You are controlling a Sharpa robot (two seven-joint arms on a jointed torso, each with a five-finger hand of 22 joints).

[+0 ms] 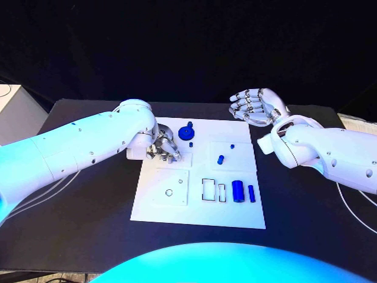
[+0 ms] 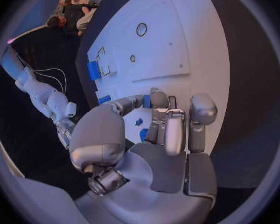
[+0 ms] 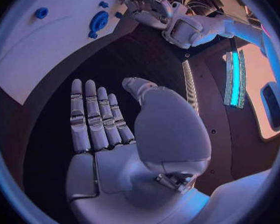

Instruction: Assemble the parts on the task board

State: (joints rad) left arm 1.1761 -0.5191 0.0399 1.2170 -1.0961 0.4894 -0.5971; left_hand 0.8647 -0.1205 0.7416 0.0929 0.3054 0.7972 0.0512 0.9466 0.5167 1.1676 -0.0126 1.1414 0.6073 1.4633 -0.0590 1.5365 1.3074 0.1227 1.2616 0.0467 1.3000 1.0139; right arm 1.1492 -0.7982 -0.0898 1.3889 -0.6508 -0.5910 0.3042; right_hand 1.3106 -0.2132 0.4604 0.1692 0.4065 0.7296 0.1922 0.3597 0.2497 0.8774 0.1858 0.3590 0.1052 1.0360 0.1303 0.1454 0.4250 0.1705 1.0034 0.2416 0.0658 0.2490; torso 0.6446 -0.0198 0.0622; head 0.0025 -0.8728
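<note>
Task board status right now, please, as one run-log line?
left hand: on task board, grasp unclear | right hand: open, off board | blue parts: unassembled

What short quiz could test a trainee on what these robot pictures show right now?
1. True or false: the right hand holds a blue part.
2. Which hand is over the task board? A left, B right, C neither.
3. Fill in: the large round blue part lies near the board's ___ edge, seen from the robot.

Key: 1 false, its fingers are apart and hold nothing. 2 A, the left hand. 3 far.
</note>
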